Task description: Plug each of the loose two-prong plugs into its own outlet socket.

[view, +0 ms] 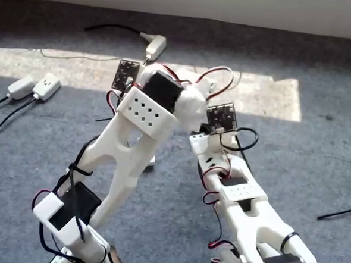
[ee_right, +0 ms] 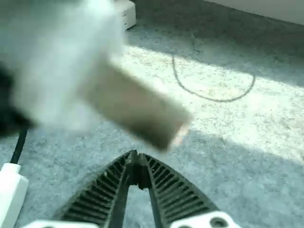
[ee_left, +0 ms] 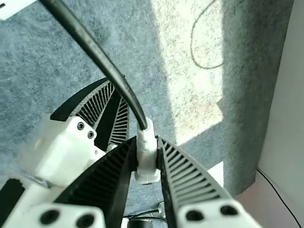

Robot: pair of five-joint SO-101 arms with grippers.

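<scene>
In left pincer (ee_left: pixel 146 142) | plug (ee_left: pixel 147 164): white, slim body | cable (ee_left: pixel 95 52): black, thick

Outlet sockets (view: pixel 46 86) lie on the carpet (view: pixel 316 176), left of the plug (view: pixel 156 45).

Quick headcount from the high view. Two arms: one arm (view: pixel 144 114) left of centre, the other arm (view: pixel 248 207) lower right. Two small square boards mid-frame: one board (view: pixel 126 75) and a second board (view: pixel 220 116). Two white outlet blocks upper left: one outlet block (view: pixel 21 87) right beside the other outlet block (view: pixel 47 85). One white plug (view: pixel 156 45) top centre. The left wrist view has one white plug (ee_left: pixel 146 156) too, on one black cord (ee_left: pixel 95 52).
</scene>
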